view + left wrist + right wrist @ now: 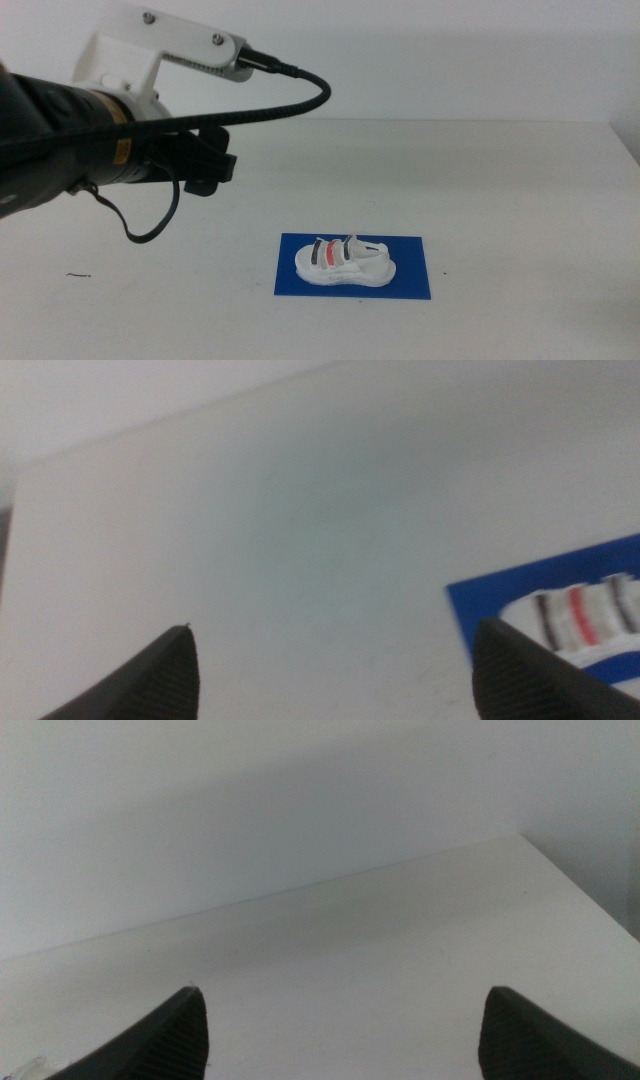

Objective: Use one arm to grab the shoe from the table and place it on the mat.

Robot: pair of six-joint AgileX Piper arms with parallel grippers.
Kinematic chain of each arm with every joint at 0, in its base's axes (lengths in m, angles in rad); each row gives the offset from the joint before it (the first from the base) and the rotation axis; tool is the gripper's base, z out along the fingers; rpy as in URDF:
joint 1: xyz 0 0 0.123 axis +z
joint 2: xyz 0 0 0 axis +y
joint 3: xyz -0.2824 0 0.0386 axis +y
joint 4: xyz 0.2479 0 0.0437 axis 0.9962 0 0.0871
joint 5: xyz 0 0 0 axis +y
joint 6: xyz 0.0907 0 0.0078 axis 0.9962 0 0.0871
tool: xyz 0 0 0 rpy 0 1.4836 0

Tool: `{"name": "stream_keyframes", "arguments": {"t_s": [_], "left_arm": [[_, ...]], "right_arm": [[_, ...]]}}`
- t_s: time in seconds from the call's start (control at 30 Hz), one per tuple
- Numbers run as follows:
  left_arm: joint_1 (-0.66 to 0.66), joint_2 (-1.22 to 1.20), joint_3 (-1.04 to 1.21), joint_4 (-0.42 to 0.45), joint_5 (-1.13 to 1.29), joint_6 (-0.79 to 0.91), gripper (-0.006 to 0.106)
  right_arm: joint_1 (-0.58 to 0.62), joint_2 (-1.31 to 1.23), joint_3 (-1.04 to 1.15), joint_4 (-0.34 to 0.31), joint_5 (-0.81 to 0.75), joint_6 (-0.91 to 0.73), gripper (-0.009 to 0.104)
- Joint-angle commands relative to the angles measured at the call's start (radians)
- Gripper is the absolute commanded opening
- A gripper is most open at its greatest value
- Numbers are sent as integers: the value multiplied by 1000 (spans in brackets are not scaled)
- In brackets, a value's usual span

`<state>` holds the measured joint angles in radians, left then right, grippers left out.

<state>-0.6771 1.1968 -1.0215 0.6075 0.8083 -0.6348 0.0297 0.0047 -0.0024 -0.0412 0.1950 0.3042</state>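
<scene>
Shoe [345, 264] lies on its sole on the mat [410, 272], fully inside the blue area, black and red straps facing up; mat lies flat on the table [500, 180]. Left arm [70, 135] reaches in from the left side, raised above the table, with its left gripper [212, 160] held well apart from shoe and mat, off to the left of them and higher. Jaws of the left gripper stand wide apart with nothing between them; in the left wrist view only bare tabletop shows between the jaws, and the mat corner with the shoe straps sits out beyond one jaw, not between them. Right gripper [340, 1030]: jaws also spread wide, empty, only plain white tabletop and wall ahead of them.
</scene>
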Motion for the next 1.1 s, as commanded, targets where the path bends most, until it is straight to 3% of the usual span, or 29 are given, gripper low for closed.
{"name": "stream_keyframes", "arguments": {"t_s": [0.0, 0.13, 0.17, 0.37, 0.63, 0.83, 1.07], "left_arm": [[4, -32, 12, -53, -95, 93, 94], [77, -150, 126, -294, -440, 470, 94], [100, -189, 180, -321, -510, 509, 94], [251, -484, 545, -309, -916, 487, 94], [456, -778, 791, -408, -906, 475, 94], [575, -970, 926, -590, -903, 635, 94], [659, -1185, 1022, -597, -895, 646, 94]], "right_arm": [[2, -5, 2, -7, -9, -4, 79], [2, -5, 2, -7, -9, -4, 79], [2, -5, 2, -7, -9, -4, 79], [2, -5, 2, -7, -9, -4, 79], [2, -5, 2, -7, -9, -4, 79], [2, -5, 2, -7, -9, -4, 79], [2, -5, 2, -7, -9, -4, 79]]}}
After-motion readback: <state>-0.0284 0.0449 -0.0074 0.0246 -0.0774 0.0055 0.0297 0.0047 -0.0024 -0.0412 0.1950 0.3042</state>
